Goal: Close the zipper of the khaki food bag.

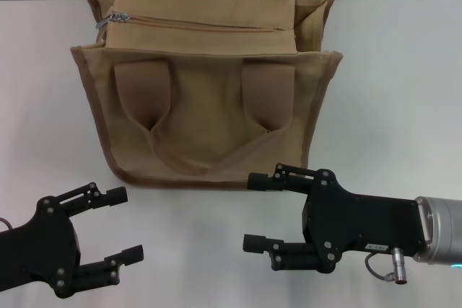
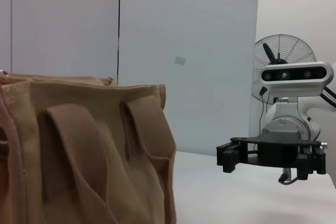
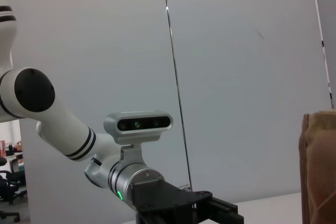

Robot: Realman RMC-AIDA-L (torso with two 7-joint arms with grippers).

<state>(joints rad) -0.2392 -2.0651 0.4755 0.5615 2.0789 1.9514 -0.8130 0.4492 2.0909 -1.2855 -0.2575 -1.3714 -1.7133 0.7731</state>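
Note:
The khaki food bag (image 1: 206, 117) stands upright at the middle of the white table, handle straps and front pocket facing me. Its zipper (image 1: 209, 24) runs along the top, with the silver slider (image 1: 118, 17) at the bag's left end. My left gripper (image 1: 130, 223) is open and empty, low in front of the bag's left corner. My right gripper (image 1: 250, 211) is open and empty, in front of the bag's right half. Neither touches the bag. The left wrist view shows the bag (image 2: 79, 156) close by and the right gripper (image 2: 227, 159) farther off.
The white table (image 1: 397, 84) extends on both sides of the bag, with a grey wall behind it. A fan (image 2: 283, 56) stands in the background. The right wrist view shows the bag's edge (image 3: 319, 171) and the left arm (image 3: 58, 124).

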